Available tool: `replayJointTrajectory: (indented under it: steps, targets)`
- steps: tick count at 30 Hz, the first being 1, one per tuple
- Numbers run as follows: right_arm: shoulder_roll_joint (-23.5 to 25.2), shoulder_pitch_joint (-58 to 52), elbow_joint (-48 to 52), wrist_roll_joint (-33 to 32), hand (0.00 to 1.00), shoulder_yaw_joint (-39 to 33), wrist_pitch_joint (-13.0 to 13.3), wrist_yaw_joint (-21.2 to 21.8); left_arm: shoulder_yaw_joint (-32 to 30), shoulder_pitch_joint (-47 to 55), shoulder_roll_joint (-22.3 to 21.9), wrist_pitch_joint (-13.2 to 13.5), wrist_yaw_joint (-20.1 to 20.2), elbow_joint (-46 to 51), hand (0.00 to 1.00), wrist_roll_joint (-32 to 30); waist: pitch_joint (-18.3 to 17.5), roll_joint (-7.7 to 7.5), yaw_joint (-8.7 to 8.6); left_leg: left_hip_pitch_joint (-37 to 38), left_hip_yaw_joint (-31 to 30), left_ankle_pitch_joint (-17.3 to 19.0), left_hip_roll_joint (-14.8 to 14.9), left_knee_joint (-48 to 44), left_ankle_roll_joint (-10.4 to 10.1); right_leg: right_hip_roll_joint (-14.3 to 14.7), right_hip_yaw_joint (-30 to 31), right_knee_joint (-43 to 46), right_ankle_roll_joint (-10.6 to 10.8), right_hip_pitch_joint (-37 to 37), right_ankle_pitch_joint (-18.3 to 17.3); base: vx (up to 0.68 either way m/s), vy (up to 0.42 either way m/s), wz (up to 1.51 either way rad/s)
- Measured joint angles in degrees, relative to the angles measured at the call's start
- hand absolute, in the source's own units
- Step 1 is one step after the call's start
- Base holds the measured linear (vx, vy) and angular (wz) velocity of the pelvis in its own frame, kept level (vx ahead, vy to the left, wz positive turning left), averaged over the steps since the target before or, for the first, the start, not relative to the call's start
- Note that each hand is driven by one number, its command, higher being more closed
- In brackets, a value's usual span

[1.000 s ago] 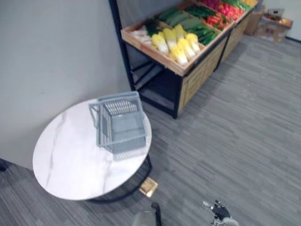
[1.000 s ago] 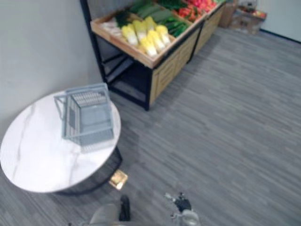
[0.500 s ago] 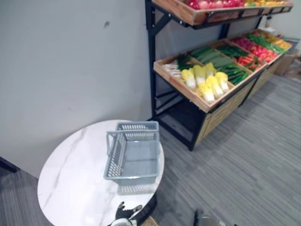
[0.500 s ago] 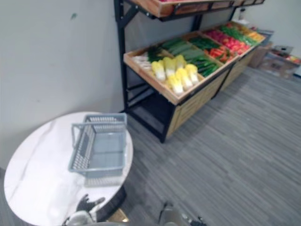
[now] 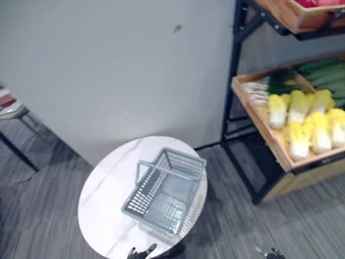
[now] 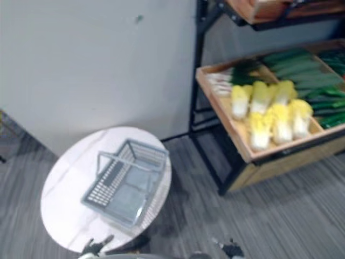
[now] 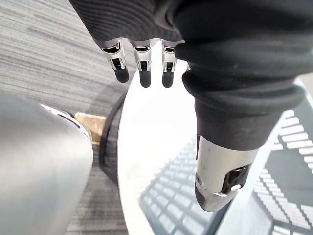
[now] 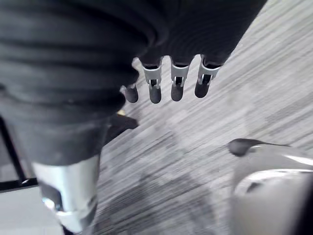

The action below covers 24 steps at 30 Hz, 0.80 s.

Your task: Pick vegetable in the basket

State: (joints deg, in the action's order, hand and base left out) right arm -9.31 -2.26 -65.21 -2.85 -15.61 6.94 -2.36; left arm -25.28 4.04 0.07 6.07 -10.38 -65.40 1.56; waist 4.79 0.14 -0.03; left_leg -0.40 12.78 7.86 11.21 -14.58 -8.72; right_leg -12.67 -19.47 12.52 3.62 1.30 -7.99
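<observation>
The napa cabbages (image 5: pixel 298 141) lie side by side in the wooden shelf tray (image 5: pixel 254 116) at the right, well apart from both hands. Each is probably fairly heavy, firm at the pale base and loose and easily bruised at the yellow leaf tips, so a wrap round the thick middle looks the safest hold. The empty grey mesh basket (image 5: pixel 144 195) stands on the round marble table (image 5: pixel 108 189) to the left; the left hand (image 7: pixel 141 29) hangs over the table's near edge and the right hand (image 8: pixel 178 39) over the carpet (image 8: pixel 234 98), both with fingers straight and holding nothing.
</observation>
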Motion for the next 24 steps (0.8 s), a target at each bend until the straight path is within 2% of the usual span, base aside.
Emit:
replayJointTrajectory:
  steps: [1,2,4,7,8,12,14,15,19,20,24]
  targets:
    - [-0.99,0.63,1.97,-0.61,0.00,0.33,0.37,0.12,-0.36,0.08,0.06,-0.03,-0.01,-0.02,0.00,-0.04,-0.03,0.44,-0.03,-0.86,1.12,-5.07,-0.34,5.95,1.41,0.58,-0.38,-0.33,0.14,-0.09,-0.03,0.07,0.103,0.17]
    - [-1.40,0.67,3.53,-1.37,0.00,0.34,0.92,0.21,-1.01,0.27,0.24,-0.08,-0.02,-0.07,0.00,-0.13,-0.35,0.62,0.08,-0.86,1.59,-5.72,-0.47,7.84,0.96,1.00,-0.07,-0.90,1.10,-0.24,-0.03,0.10,0.149,0.15]
    - [-1.48,0.27,8.52,-2.14,0.00,0.94,1.49,0.49,-1.42,1.02,1.89,-0.44,-0.02,-0.16,0.00,-0.21,-0.95,-0.76,-0.30,-0.07,2.30,-5.71,-1.99,12.42,0.85,1.07,2.15,-3.71,1.93,-0.90,0.35,0.07,0.151,-0.04]
    - [-1.42,-0.74,14.24,-2.10,0.00,2.59,2.22,1.32,0.73,4.69,4.08,-1.66,0.10,-1.71,0.00,-0.48,-1.25,-2.64,-0.95,1.70,5.12,-5.75,-3.25,14.66,0.95,0.66,5.13,-6.20,3.91,-0.93,1.63,0.04,0.110,-0.44]
    - [-1.52,-1.85,15.95,-1.85,0.00,2.60,2.41,1.61,1.68,5.63,4.38,-1.72,0.25,-1.95,0.00,-0.53,-1.51,-2.69,-1.36,2.53,5.59,-5.75,-3.62,14.92,0.94,0.60,5.92,-6.52,4.20,-0.73,1.80,0.05,0.039,-0.34]
    - [-4.35,-6.71,23.45,0.83,0.00,3.05,2.37,1.75,6.47,6.49,4.53,-1.66,1.42,-2.03,0.00,-3.10,-2.20,-0.79,-1.67,3.76,5.88,-6.03,-3.37,18.26,0.86,1.62,7.19,-6.55,4.64,-1.76,2.10,0.03,0.001,-0.20]
    - [-6.09,-8.00,28.79,2.96,0.00,4.73,2.10,1.89,8.04,6.52,4.74,-1.67,1.76,-2.01,0.00,-4.61,-2.17,-0.54,-2.27,4.59,5.93,-6.88,-3.28,19.79,0.64,2.04,7.73,-6.55,4.68,-2.18,2.44,-0.01,-0.022,-0.22]
    - [-6.89,-8.48,33.03,3.45,0.00,5.46,2.08,2.16,9.33,6.85,5.05,-1.66,1.82,-2.02,0.00,-4.73,-2.06,-0.83,-3.06,4.88,5.98,-6.92,-3.06,20.03,0.65,2.35,8.19,-6.55,4.68,-2.15,2.59,-0.02,-0.022,-0.18]
    - [-10.79,-9.47,48.78,8.78,0.00,8.06,2.36,3.00,12.63,6.80,6.03,-1.53,1.97,-1.78,0.00,-5.08,-2.01,-1.28,-3.11,5.35,6.07,-6.92,-2.93,20.06,0.64,2.64,9.56,-6.56,4.81,-2.79,3.25,-0.06,-0.012,-0.23]
    - [-12.55,-8.83,52.75,9.77,0.00,9.36,3.21,3.24,13.70,6.82,6.41,-1.23,2.04,-1.77,0.00,-5.08,-2.08,-1.26,-3.00,5.26,5.86,-6.91,-3.03,20.22,0.65,2.62,9.88,-6.62,4.83,-3.06,3.26,-0.07,-0.004,-0.10]
    - [-16.56,-3.44,56.67,10.05,0.00,16.65,3.89,4.27,14.52,6.93,7.25,-1.20,2.22,-1.97,0.00,-5.09,-2.19,-2.34,-2.83,4.59,5.24,-7.05,-2.90,20.45,0.86,2.90,9.70,-7.61,4.81,-3.21,4.10,-0.11,-0.007,0.02]
